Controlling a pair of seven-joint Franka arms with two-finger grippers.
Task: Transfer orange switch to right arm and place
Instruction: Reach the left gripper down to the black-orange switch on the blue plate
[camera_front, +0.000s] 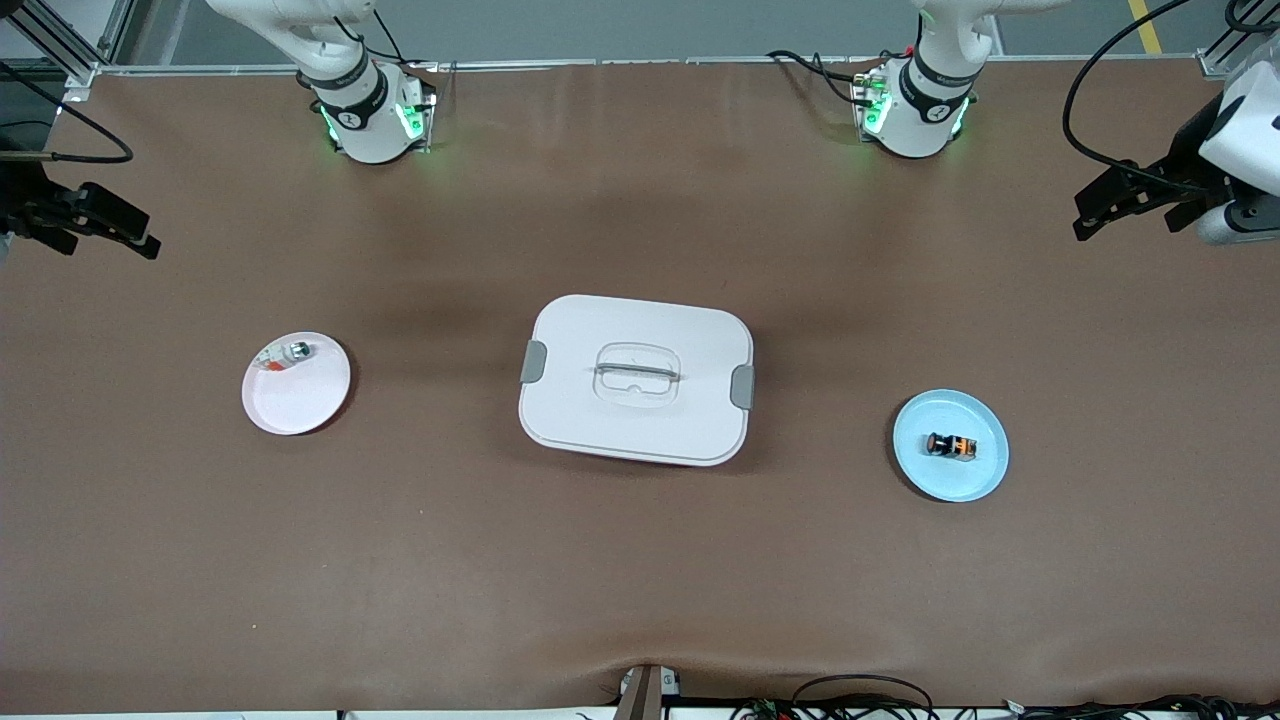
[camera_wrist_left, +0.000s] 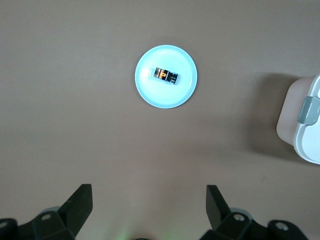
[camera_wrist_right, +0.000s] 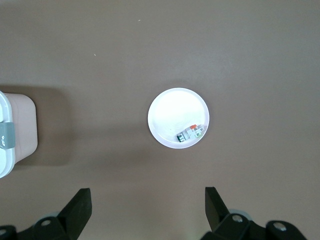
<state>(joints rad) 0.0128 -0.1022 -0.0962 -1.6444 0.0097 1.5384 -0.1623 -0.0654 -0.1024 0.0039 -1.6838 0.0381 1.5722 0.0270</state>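
The orange switch (camera_front: 951, 445) (camera_wrist_left: 166, 75) lies on its side on a light blue plate (camera_front: 940, 480) (camera_wrist_left: 150, 92) toward the left arm's end of the table. My left gripper (camera_front: 1090, 212) (camera_wrist_left: 149, 189) hangs high over that end of the table, off to the side of the plate, open and holding nothing. The right arm (camera_front: 340, 60) reaches out to its own end of the table. There my right gripper (camera_front: 140, 232) (camera_wrist_right: 147, 191) hangs high, open, with nothing in it.
A white lidded box (camera_front: 636, 380) (camera_wrist_left: 305, 125) (camera_wrist_right: 15, 130) with grey clips stands mid-table. Toward the right arm's end lies a pale pink plate (camera_front: 300, 400) (camera_wrist_right: 170, 112) holding a small silver-and-clear part (camera_front: 287, 355) (camera_wrist_right: 190, 133). Brown tabletop surrounds them.
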